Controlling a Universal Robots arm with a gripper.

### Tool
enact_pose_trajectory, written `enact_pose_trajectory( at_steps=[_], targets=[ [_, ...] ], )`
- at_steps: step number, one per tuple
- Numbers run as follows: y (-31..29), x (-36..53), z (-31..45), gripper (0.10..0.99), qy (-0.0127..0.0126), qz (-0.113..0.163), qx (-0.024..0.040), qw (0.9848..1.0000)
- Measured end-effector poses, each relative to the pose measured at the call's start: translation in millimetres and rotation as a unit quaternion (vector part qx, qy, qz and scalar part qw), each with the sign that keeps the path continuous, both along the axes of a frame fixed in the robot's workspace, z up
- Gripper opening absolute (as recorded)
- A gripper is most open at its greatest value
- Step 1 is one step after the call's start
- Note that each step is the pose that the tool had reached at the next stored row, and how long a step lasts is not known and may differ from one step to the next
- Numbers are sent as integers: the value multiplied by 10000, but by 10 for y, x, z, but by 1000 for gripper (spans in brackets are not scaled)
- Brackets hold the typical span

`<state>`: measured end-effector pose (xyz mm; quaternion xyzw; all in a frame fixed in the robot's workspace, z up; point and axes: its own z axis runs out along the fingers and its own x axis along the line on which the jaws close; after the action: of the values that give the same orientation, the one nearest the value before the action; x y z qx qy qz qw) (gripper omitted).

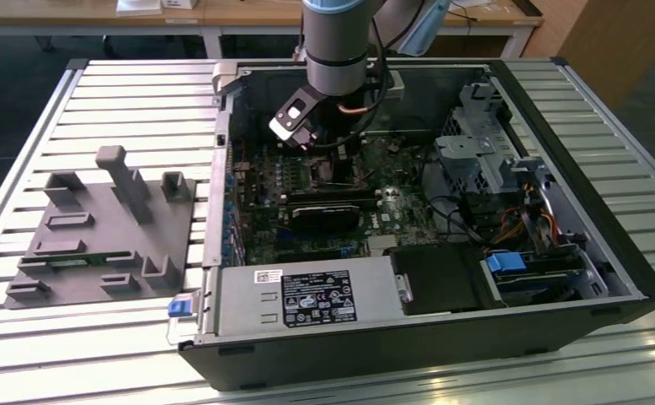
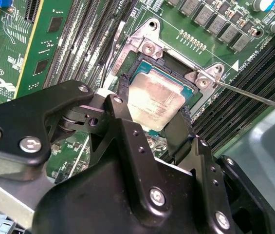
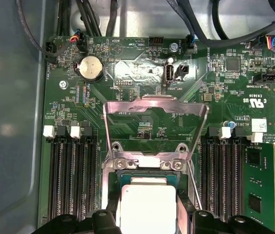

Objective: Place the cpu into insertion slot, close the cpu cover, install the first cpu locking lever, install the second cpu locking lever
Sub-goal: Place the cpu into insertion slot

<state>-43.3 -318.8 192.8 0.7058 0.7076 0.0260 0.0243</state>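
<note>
Jaws were clamped on the cpu (image 2: pixel 154 100), pinching two opposite edges, dull silver top facing the wrist cameras. Cpu was lined up square on the insertion slot (image 2: pixel 172 68). Couldn't tell whether it was fully seated or a hair above it.

Just past the slot, the cpu cover (image 3: pixel 154 105) stood hinged open, with green board visible through its window. One locking lever (image 2: pixel 254 96) stuck out from the slot's corner as a thin bare rod, unlatched and lying across the memory slots (image 3: pixel 222 175). More of those long black slots flanked the socket on the other side too.

Further out on the motherboard (image 3: pixel 142 73) was a coin cell (image 3: pixel 91 67), with loose cables hanging along the board's far edge.

In the exterior view, my arm (image 1: pixel 337 34) reached straight down into the open computer case (image 1: pixel 418 354). The case lay on its side, with its power supply (image 1: pixel 305 299) at the near wall and the drive cage on that view's right.

The case sat on a desk (image 1: pixel 102 110) of slatted bare aluminium. A grey moulded fixture (image 1: pixel 102 228) sat on the desk just beside the case, on that view's left.

Beyond the desk were a dark floor (image 1: pixel 1 51), a wooden table (image 1: pixel 249 13) with white legs, and a wooden cabinet (image 1: pixel 609 42) in the far corner.
</note>
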Motion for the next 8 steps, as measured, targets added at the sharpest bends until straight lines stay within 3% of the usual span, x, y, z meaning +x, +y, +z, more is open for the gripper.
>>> enact_pose_trajectory(
  at_steps=[8],
  targets=[
    [1, 1, -2, 549, -1, 0, 2, 10000]
  ],
)
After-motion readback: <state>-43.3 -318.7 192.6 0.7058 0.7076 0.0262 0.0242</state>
